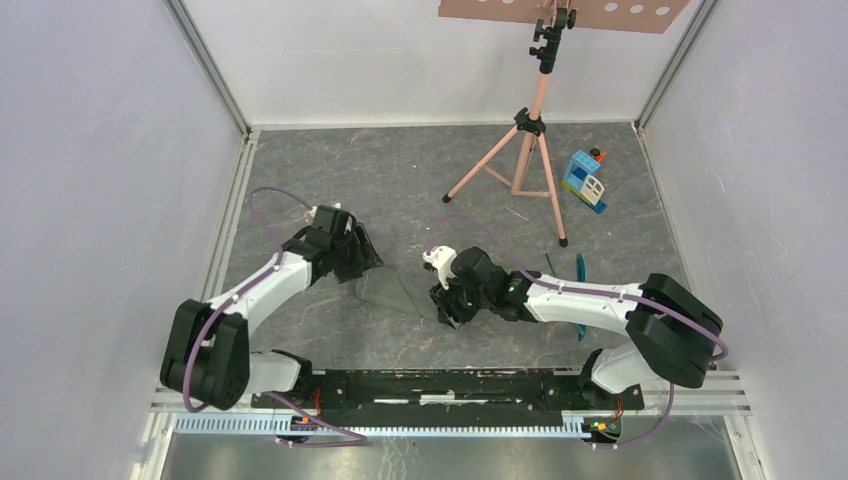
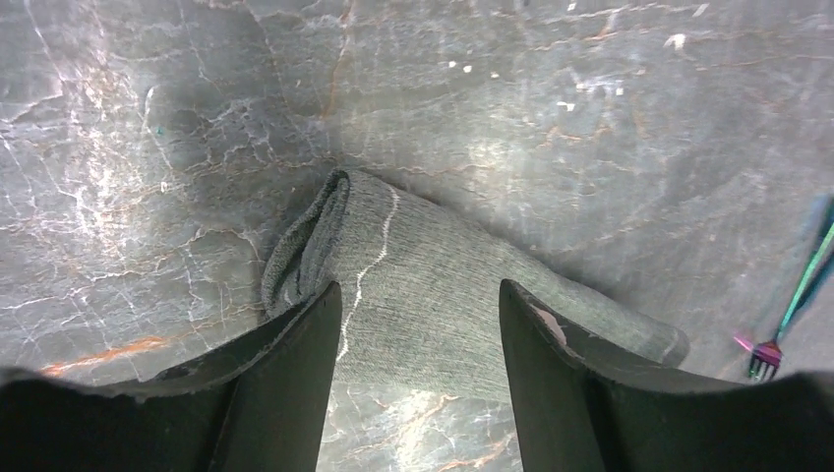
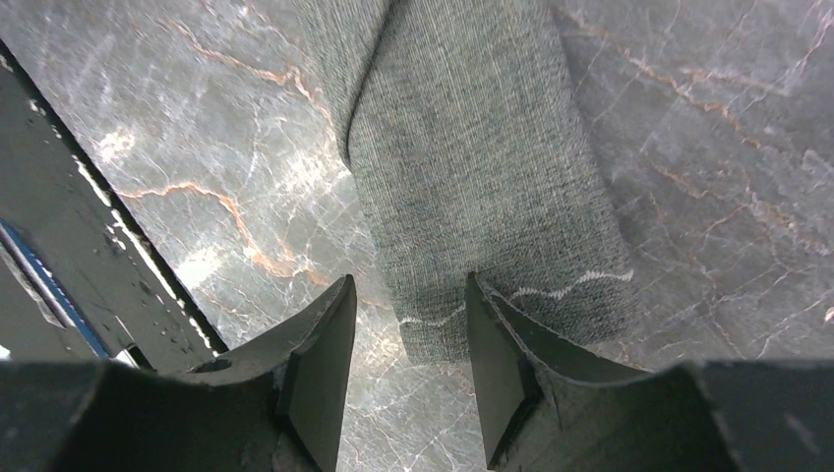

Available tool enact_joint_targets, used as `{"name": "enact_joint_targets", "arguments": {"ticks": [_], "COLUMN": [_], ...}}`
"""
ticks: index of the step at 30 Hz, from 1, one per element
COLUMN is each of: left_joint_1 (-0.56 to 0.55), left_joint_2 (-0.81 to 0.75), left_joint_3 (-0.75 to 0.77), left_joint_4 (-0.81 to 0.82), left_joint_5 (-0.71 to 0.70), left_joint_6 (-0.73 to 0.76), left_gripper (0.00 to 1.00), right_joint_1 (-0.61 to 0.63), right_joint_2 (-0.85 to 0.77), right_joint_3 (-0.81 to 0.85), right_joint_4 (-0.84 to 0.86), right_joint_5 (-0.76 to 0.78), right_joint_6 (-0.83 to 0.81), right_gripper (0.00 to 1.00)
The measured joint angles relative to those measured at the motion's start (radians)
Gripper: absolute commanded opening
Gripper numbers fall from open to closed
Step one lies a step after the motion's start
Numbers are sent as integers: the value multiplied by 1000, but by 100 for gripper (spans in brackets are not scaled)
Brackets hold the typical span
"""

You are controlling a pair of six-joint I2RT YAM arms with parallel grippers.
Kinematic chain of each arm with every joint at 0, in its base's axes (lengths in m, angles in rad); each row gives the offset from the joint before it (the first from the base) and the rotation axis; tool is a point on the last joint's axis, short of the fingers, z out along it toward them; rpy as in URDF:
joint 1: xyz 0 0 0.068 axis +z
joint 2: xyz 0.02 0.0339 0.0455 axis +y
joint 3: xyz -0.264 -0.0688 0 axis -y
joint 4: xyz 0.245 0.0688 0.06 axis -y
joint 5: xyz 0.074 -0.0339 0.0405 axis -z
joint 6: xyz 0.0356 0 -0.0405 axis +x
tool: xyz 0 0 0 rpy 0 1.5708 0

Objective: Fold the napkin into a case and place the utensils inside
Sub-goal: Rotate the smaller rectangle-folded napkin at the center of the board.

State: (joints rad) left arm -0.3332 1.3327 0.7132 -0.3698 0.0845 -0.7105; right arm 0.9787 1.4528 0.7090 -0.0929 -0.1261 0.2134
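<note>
The napkin [image 1: 400, 291] lies on the floor as a narrow folded strip between my two grippers. My left gripper [image 1: 362, 256] is at its left end and is open. In the left wrist view the fingers [image 2: 295, 344] straddle the napkin [image 2: 433, 285], whose folded end curls up beside the left finger. My right gripper [image 1: 448, 306] is open at the other end. Its gap [image 3: 409, 280] is over the corner of the napkin [image 3: 472, 167] and its pale stitched line. The blue utensils [image 1: 581, 270] lie on the floor to the right; a teal fork [image 2: 792, 310] shows at the left wrist view's edge.
A pink tripod [image 1: 530, 150] stands at the back centre. A blue-and-white toy block house [image 1: 585, 180] sits at the back right. Pale walls enclose the floor on three sides. The black base rail [image 1: 450, 385] runs along the near edge and shows again as the rail [image 3: 89, 246].
</note>
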Motion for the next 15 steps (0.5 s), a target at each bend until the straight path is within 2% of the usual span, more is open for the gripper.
{"name": "enact_joint_targets", "arguments": {"ticks": [4,10,15], "left_joint_1": [0,0,0], "left_joint_2": [-46,70,48], "left_joint_3": [-4,-16,-47], "left_joint_4": [11,48,57], "left_joint_5": [44,133,140], "left_joint_6": [3,7,8], "left_gripper": [69,70,70], "right_joint_1": [0,-20,-88], "right_joint_2": [-7,7,1], "right_joint_3": [16,-26,-68], "right_joint_4": [-5,34,101], "right_joint_5": [-7,-4,-18], "right_joint_6": [1,22,20], "right_gripper": [52,53,53]}}
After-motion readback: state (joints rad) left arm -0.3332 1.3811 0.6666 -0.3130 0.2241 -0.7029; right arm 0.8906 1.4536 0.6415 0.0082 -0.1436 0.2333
